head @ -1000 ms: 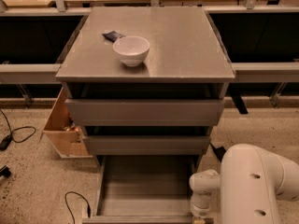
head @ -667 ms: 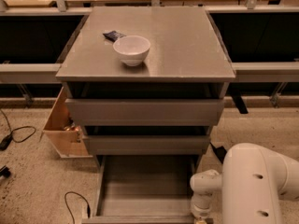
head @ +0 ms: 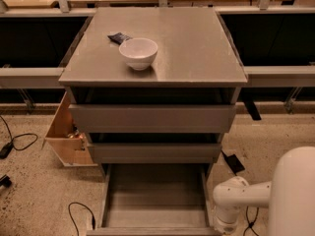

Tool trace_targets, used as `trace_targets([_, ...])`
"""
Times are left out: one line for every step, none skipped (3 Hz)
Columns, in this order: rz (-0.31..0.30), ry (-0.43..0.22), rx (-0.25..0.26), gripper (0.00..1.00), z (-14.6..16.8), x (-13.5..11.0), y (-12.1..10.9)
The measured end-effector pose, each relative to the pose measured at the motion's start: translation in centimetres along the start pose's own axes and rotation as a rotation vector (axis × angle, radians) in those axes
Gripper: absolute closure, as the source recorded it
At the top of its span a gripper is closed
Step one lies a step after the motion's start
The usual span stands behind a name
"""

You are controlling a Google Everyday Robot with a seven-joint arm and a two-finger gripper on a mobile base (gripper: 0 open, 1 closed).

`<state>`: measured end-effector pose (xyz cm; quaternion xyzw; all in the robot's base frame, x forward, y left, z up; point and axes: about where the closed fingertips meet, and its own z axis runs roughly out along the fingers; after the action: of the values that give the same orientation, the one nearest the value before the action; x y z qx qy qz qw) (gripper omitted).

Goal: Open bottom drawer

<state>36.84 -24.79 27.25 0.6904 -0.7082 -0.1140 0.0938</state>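
Nothing visible but the arm has moved over the last second. The bottom drawer (head: 156,195) stays pulled well out, just left of the tool (head: 227,225), which hangs low by the drawer's front right corner. Whether the tool is apart or together, I cannot tell. The opening looks essentially done.

The end effector is out of sight past the lower edge, under the white arm (head: 231,205) at lower right. This edge also cuts the bottom drawer (head: 155,195). The small dark item (head: 119,37) on the counter (head: 192,43) cannot be identified.
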Motion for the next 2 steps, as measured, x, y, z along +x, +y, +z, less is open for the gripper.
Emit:
trace_targets([0.024,0.012,-0.018,0.00,-5.0,0.5,6.6])
trace_targets([0.106,-0.010,-0.004,0.00,-12.5,0.8,13.5])
